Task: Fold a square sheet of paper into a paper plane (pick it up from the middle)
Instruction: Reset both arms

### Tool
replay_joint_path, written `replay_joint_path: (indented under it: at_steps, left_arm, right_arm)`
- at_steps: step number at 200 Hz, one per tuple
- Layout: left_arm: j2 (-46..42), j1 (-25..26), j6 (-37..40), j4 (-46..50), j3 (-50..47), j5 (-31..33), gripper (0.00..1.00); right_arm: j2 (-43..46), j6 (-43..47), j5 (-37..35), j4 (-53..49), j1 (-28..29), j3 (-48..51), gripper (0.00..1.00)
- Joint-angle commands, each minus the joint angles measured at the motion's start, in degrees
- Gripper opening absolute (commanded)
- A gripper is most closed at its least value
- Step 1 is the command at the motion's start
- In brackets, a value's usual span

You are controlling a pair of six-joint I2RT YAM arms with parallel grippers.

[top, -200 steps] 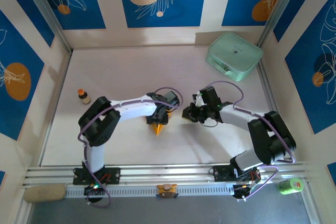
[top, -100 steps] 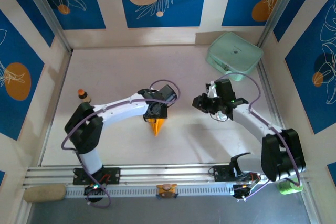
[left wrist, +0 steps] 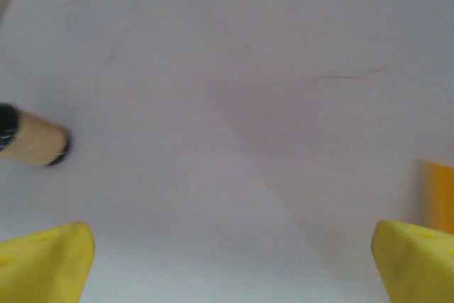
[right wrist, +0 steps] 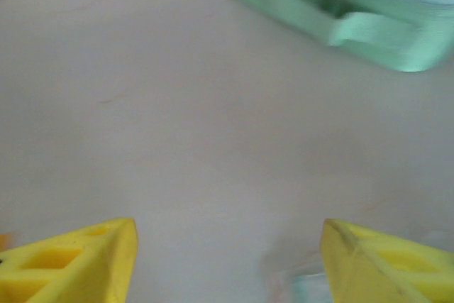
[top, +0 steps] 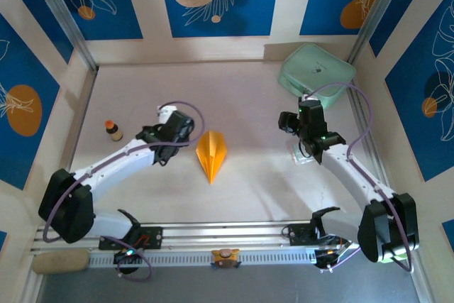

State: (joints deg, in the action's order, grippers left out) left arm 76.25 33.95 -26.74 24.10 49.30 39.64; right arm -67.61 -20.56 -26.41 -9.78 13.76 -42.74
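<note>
The square sheet of paper lies folded into an orange-yellow paper plane [top: 212, 154] on the white table, its point toward the near edge and nothing touching it. An orange edge of the paper plane [left wrist: 441, 196] shows at the far right of the left wrist view. My left gripper [top: 164, 133] hovers to the plane's left, open, its yellow fingertips [left wrist: 67, 250] wide apart around bare table. My right gripper [top: 294, 122] is well to the plane's right, open, nothing between its yellow fingertips [right wrist: 117, 250].
A mint-green case [top: 316, 74] sits at the far right corner, ahead of the right gripper [right wrist: 340, 12]. A small brown orange-capped bottle [top: 112, 130] stands at the left, near the left gripper [left wrist: 32, 143]. A small clear piece [top: 303, 154] lies under the right arm.
Both grippers opened and pulled away from the paper plane. The left arm swung left and the right arm swung right and farther back. The plane now lies free on the table.
</note>
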Motion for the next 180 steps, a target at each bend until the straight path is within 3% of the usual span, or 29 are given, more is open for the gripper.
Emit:
replay_joint_path:
  at_steps: [1, 33, 54, 74, 106, 145, 153, 164, 172, 176, 180]
  left_arm:
    - [-5.4, -5.3, 14.6, -19.4, -8.7, 2.2, 1.0]
    - [-7.9, -13.4, 24.3, -38.7, -17.9, -5.8, 1.0]
    - [-5.3, -16.3, 30.4, -49.9, -22.4, -11.2, 1.0]
    - [-1.1, -18.8, 31.7, -59.8, -25.5, -15.9, 1.0]
    - [3.6, -20.9, 31.5, -68.8, -27.9, -15.8, 1.0]
    - [12.4, -26.1, 29.8, -86.7, -32.9, -23.7, 1.0]
    - [15.4, -26.3, 30.8, -90.9, -32.6, -24.4, 1.0]
    - [12.3, -27.5, 27.9, -82.5, -31.1, -24.6, 1.0]
    - [12.9, -29.6, 26.2, -81.5, -30.3, -27.0, 1.0]
    - [13.6, -30.1, 26.4, -82.6, -30.1, -27.4, 1.0]
    - [13.7, -29.9, 26.7, -82.4, -29.7, -27.5, 1.0]
  right_arm:
    - [-2.7, 7.8, -7.4, 9.5, -4.5, 3.5, 0.72]
    - [-5.7, 10.8, 6.2, 21.0, -10.7, 8.3, 0.71]
    - [-6.5, 11.8, 12.8, 29.8, -12.2, 11.8, 0.71]
    - [-8.3, 10.7, 18.2, 35.3, -13.6, 13.5, 0.71]
    - [-12.9, 14.0, 20.8, 44.3, -13.5, 15.7, 0.69]
    - [-20.7, 16.0, 24.0, 61.1, -13.2, 20.4, 0.7]
    - [-19.6, 16.0, 23.6, 57.8, -13.4, 19.8, 0.71]
    - [-19.8, 15.7, 23.4, 56.0, -13.6, 18.5, 0.71]
    - [-19.7, 15.2, 22.8, 56.0, -13.8, 18.8, 0.75]
    - [-19.6, 14.9, 22.0, 55.3, -13.8, 18.7, 0.95]
    - [-19.8, 14.9, 21.9, 56.0, -13.8, 18.7, 0.99]
